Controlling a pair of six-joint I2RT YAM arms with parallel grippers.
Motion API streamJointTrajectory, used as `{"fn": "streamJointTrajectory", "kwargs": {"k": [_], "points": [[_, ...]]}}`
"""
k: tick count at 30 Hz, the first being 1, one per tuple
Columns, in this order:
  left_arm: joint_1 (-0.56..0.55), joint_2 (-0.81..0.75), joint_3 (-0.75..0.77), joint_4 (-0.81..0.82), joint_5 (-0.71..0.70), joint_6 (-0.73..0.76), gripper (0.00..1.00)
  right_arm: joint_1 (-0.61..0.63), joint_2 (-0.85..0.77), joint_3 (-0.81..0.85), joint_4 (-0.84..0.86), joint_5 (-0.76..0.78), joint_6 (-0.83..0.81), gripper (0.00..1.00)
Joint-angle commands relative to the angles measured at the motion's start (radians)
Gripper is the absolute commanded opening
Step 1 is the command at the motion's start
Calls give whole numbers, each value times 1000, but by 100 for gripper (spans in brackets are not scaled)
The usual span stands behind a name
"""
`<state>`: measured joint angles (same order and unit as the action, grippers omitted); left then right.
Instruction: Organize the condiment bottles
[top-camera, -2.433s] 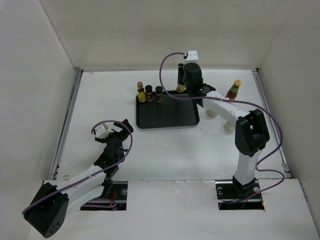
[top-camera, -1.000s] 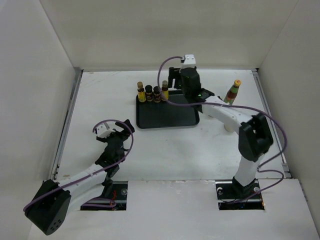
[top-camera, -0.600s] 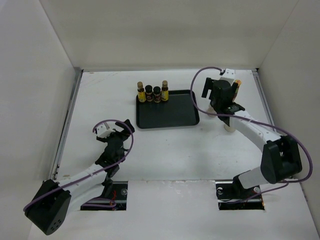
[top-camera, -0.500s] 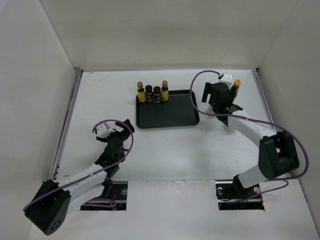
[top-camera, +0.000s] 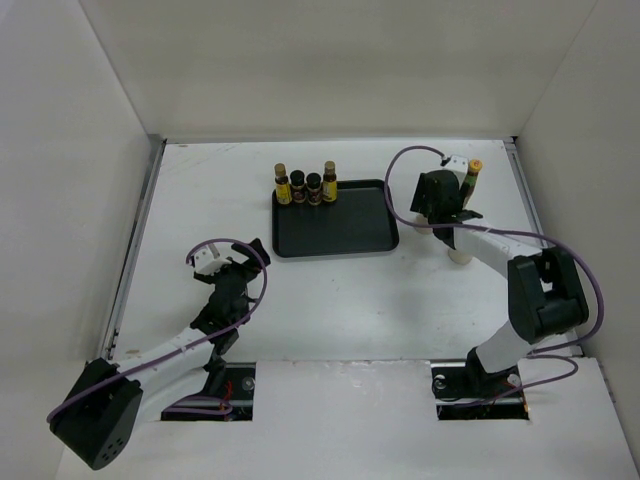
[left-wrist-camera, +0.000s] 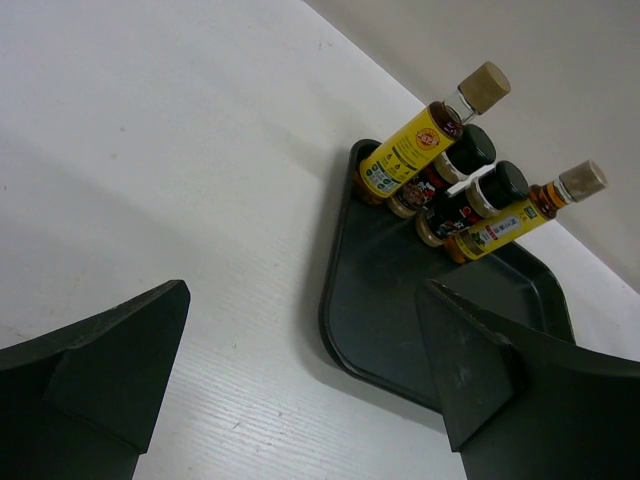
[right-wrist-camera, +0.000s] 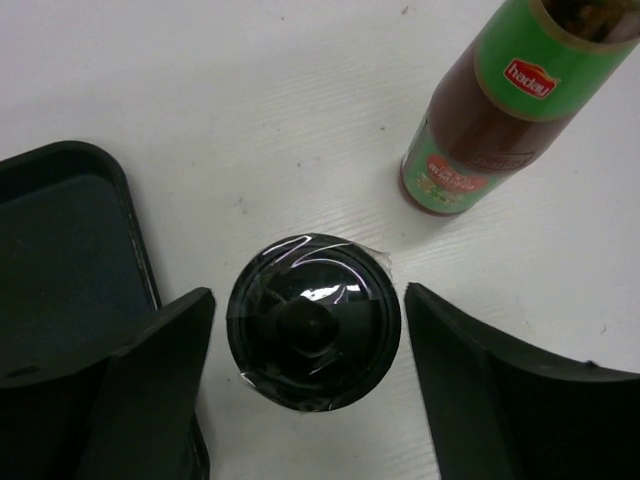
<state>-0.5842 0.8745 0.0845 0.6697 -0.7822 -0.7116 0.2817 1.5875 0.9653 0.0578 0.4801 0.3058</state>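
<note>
Four condiment bottles stand in a row on the back left edge of the black tray (top-camera: 340, 225): two slim brown ones with yellow labels (top-camera: 282, 185) (top-camera: 329, 181) and two small black-capped ones (top-camera: 306, 187). They also show in the left wrist view (left-wrist-camera: 425, 150). My right gripper (top-camera: 437, 205) is open and points down, its fingers on either side of a squat bottle's black cap (right-wrist-camera: 313, 320), not touching it. The red bottle with the green neck (right-wrist-camera: 480, 110) stands just behind it (top-camera: 469, 180). Another whitish bottle (top-camera: 458, 251) stands nearer. My left gripper (top-camera: 235, 270) is open and empty.
The tray's right edge (right-wrist-camera: 70, 250) lies just beside my right gripper's left finger (right-wrist-camera: 150, 370). White walls enclose the table on three sides. The right arm's purple cable (top-camera: 400, 175) loops over the table beside the tray's right edge.
My right gripper left a slim yellow-label bottle in the tray's row, swung right and came down open over the black-capped bottle beside the red one. The left arm has not moved.
</note>
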Motion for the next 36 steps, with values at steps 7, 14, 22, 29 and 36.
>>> {"fn": "streamJointTrajectory", "kwargs": {"k": [7, 14, 22, 29, 36], "points": [[10, 7, 0, 53, 14, -11, 100, -3, -79, -11, 152, 9, -3, 57], [10, 17, 3, 54, 20, -11, 100, 138, -75, 120, 166, 0, -73, 58], [7, 20, 4, 56, 26, -12, 100, 240, 211, 370, 195, -63, -69, 58], [8, 9, 1, 56, 31, -12, 100, 254, 368, 509, 217, -89, -56, 58], [4, 21, 4, 64, 34, -12, 100, 254, 434, 547, 237, -93, -27, 59]]}}
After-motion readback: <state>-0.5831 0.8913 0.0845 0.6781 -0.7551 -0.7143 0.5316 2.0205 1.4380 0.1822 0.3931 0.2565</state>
